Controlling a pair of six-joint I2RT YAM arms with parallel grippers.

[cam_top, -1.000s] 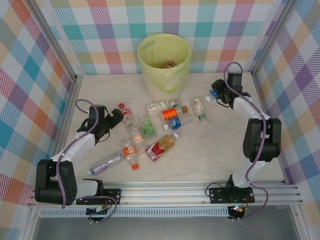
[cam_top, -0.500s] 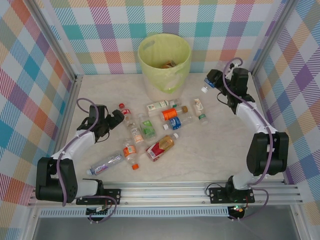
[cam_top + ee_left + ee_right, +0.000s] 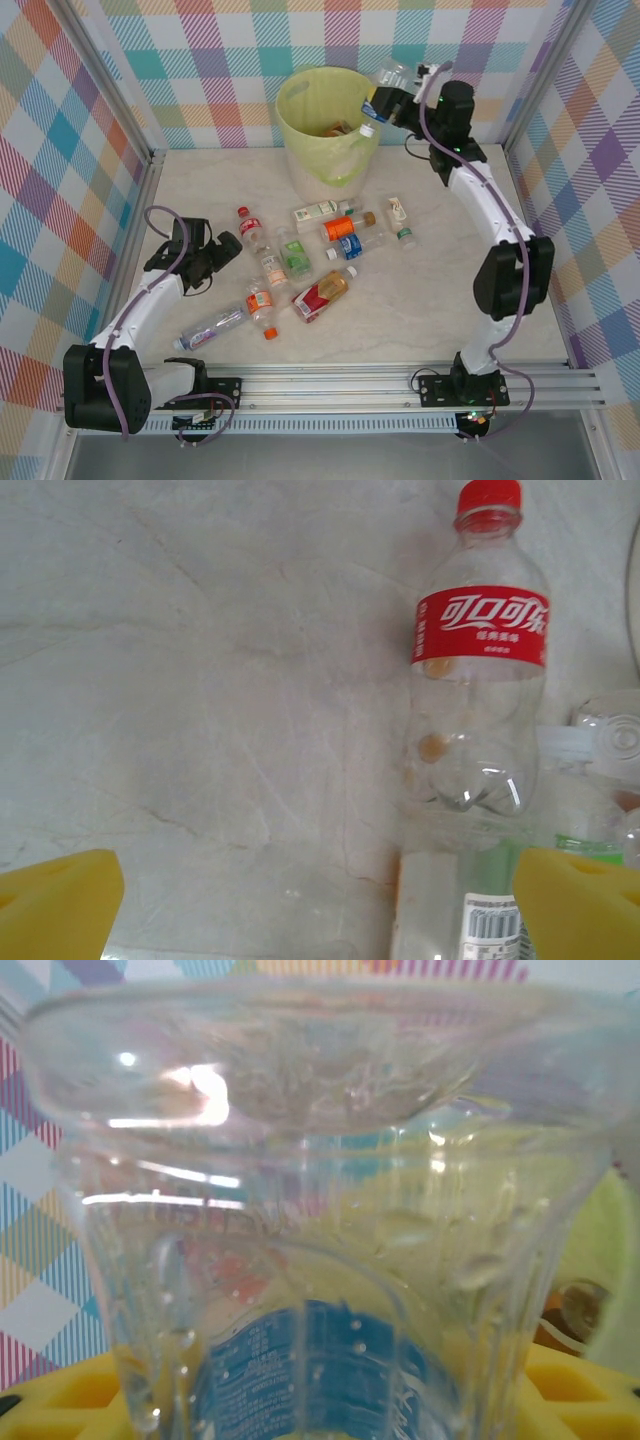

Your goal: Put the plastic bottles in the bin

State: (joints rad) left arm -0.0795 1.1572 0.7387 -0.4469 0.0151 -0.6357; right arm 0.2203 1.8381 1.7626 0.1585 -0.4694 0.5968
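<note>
Item: blue-labelled bottle [image 3: 391, 72], clamped in right gripper [image 3: 390, 100], above bin [image 3: 286, 100] rim. I should centre it over the opening before letting go. Idle: left gripper [image 3: 226, 249], fingers wide apart, near red-capped bottle [image 3: 480, 680].

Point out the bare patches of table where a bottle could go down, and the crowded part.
Bare table lies between the bottle cluster and the right arm. There is also the near-right strip along the rail and the far-left corner beside the bin. The crowded part is the middle, in front of the bin and across to the left gripper.
</note>
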